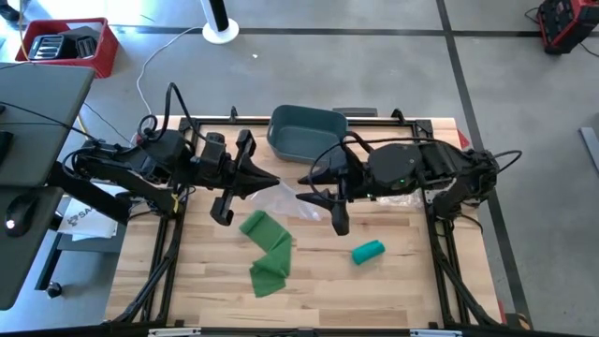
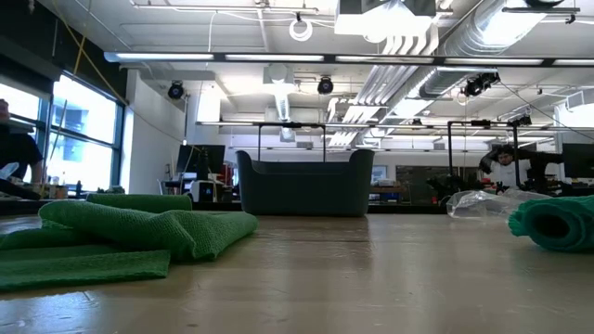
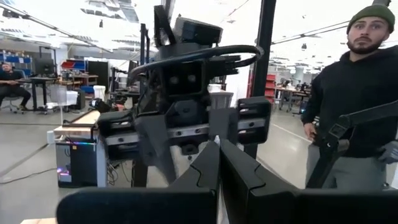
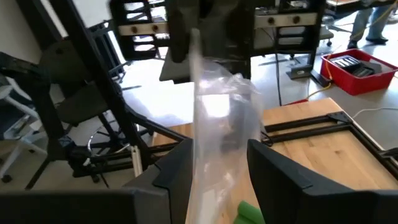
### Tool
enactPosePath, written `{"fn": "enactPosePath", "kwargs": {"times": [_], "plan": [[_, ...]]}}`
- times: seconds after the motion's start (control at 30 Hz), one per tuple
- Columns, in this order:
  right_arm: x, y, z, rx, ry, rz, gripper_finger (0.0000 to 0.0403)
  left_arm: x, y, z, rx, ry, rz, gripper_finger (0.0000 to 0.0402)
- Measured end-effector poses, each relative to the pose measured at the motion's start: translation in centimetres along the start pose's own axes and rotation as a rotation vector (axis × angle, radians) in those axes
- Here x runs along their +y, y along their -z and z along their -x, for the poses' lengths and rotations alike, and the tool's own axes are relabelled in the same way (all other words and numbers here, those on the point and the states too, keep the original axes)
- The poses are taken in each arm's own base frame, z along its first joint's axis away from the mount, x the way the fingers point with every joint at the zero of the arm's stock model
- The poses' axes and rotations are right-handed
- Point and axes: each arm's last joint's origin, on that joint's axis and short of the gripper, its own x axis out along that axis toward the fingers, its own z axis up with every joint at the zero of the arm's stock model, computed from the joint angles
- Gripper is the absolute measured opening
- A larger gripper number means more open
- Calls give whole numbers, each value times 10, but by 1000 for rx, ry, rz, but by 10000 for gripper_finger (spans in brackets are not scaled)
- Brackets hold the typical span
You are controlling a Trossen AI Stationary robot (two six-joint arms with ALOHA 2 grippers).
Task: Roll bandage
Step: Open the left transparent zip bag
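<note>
The wooden table (image 1: pixel 393 281) fills the lower middle of the high view, with a black frame around its edges. Both dark arms reach in from the sides and meet near the centre of the frame, lifted off the surface. The left gripper (image 1: pixel 273 180) sits just left of centre, its fingers pressed together on the upper end of a clear plastic bag (image 1: pixel 285 198). The right gripper (image 1: pixel 309 187) faces it from just right of centre, its fingers spread part way with the same bag hanging between them; in the right wrist view the bag (image 4: pixel 221 134) drops down the middle of the frame between the two dark fingers (image 4: pixel 277 177).

A grey bin (image 1: pixel 307 131) stands at the upper centre of the high view, at the table's far edge. Below the grippers, left of centre, an unrolled green bandage (image 1: pixel 267 253) lies in loose folds on the wood. A rolled green bandage (image 1: pixel 368 252) lies apart from it, lower right of centre. A second crumpled clear bag (image 1: pixel 398 199) rests under the right arm.

A person in a dark hoodie (image 3: pixel 354 99) stands at the right edge of the left wrist view.
</note>
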Motion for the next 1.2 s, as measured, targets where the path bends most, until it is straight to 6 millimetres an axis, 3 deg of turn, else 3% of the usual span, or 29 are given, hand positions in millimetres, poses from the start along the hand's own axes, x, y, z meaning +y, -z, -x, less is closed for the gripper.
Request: {"fn": "enactPosePath", "kwargs": {"times": [0.33,0.7,1.2], "plan": [[1,4,-8,28,-7,15,142,0,0,0,0,2,0,0],[-1,-2,6,-1,-4,9,142,0,1,0,4,2,-1,0],[1,16,-26,85,43,16,132,0,0,0,2,-3,1,0]]}}
